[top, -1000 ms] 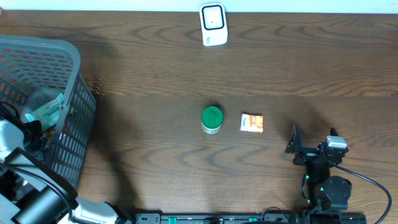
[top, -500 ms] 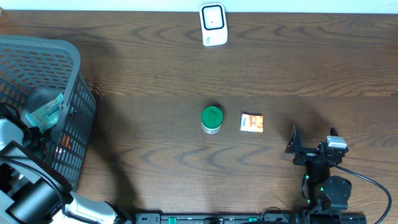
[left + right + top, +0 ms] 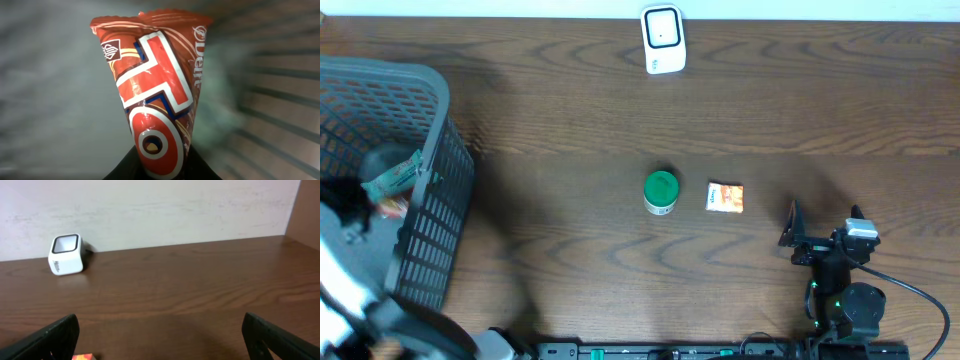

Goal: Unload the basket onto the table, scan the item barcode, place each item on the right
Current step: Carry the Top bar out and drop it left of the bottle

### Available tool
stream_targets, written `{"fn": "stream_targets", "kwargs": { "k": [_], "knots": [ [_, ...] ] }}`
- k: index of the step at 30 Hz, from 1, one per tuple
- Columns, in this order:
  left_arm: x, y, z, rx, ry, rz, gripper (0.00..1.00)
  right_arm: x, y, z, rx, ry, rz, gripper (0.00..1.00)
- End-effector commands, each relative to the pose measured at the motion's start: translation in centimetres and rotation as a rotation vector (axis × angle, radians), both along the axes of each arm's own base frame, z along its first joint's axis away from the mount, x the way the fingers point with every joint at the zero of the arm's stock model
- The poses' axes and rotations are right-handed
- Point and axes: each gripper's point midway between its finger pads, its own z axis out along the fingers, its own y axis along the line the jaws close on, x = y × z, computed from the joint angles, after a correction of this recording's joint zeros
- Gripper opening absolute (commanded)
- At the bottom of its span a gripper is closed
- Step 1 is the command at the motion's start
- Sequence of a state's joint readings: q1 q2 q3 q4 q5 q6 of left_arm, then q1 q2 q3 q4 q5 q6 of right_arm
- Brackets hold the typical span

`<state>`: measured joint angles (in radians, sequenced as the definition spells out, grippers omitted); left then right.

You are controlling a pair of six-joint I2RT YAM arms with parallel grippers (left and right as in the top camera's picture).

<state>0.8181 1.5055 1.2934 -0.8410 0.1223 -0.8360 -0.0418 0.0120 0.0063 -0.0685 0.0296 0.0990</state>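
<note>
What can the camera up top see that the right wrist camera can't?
Only overhead: the grey mesh plastic basket and the round jar with a green lid. Both: the pale wall at the back, the white boxy scanner, the small orange packet (just its corner from the wrist) and the brown wooden table.

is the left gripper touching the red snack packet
Touching. The left wrist view shows the red snack packet pinched at its lower end between the fingers of the left gripper.
</note>
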Motion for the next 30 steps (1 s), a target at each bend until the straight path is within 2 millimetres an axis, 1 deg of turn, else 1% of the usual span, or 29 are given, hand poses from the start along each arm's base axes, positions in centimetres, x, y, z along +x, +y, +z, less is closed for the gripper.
{"fn": "stream_targets", "kwargs": {
  "k": [1, 3, 4, 5, 7, 8, 10, 12, 14, 15, 17, 20, 23, 24, 26, 30],
  "knots": [
    [1.3, -2.4, 9.3, 0.109, -0.261, -0.108, 0.22, 0.0, 0.1, 0.0, 0.009, -0.002, 0.004, 0.99],
    [1.6, -4.7, 13.6, 0.146, -0.404, -0.179, 0.22, 0.0, 0.1, 0.0, 0.009, -0.002, 0.004, 0.99],
    [1.7, -6.3, 15.6, 0.158, -0.478, -0.225, 0.22, 0.0, 0.1, 0.0, 0.009, -0.002, 0.004, 0.99],
    [1.6, -8.3, 17.5, 0.161, -0.55, -0.283, 0.22, 0.0, 0.1, 0.0, 0.009, -0.002, 0.004, 0.99],
    [1.3, -11.5, 19.8, 0.164, -0.639, -0.376, 0.22, 0.0, 0.1, 0.0, 0.009, -0.002, 0.004, 0.99],
    [1.2, -13.2, 20.8, 0.169, -0.674, -0.424, 0.22, 0.0, 0.1, 0.0, 0.009, -0.002, 0.004, 0.99],
    [0.8, -16.1, 22.1, 0.186, -0.711, -0.505, 0.22, 0.0, 0.1, 0.0, 0.009, -0.002, 0.004, 0.99],
    [0.8, -19.0, 22.6, 0.177, -0.737, -0.595, 0.22, 0.0, 0.1, 0.0, 0.009, -0.002, 0.004, 0.99],
    [0.9, -21.4, 22.4, 0.158, -0.736, -0.683, 0.22, 0.0, 0.1, 0.0, 0.009, -0.002, 0.004, 0.99],
    [0.9, -22.4, 21.6, 0.142, -0.706, -0.712, 0.22, 0.0, 0.1, 0.0, 0.009, -0.002, 0.004, 0.99],
    [1.0, -23.5, 19.6, 0.122, -0.628, -0.737, 0.22, 0.0, 0.1, 0.0, 0.009, -0.002, 0.004, 0.99],
    [1.2, -25.5, 15.4, 0.083, -0.468, -0.806, 0.22, 0.0, 0.1, 0.0, 0.009, -0.002, 0.004, 0.99],
    [1.8, -28.0, 11.4, 0.071, -0.324, -0.926, 0.22, 0.0, 0.1, 0.0, 0.009, -0.002, 0.004, 0.99],
    [2.0, -28.8, 9.7, 0.073, -0.261, -0.961, 0.22, 0.0, 0.1, 0.0, 0.009, -0.002, 0.004, 0.99],
    [2.4, -29.9, 7.3, 0.081, -0.174, -1.008, 0.22, 0.0, 0.1, 0.0, 0.009, -0.002, 0.004, 0.99],
    [3.6, -32.2, 1.5, 0.135, 0.048, -1.107, 0.22, 0.0, 0.1, 0.0, 0.009, -0.002, 0.004, 0.99]
  ]
}}
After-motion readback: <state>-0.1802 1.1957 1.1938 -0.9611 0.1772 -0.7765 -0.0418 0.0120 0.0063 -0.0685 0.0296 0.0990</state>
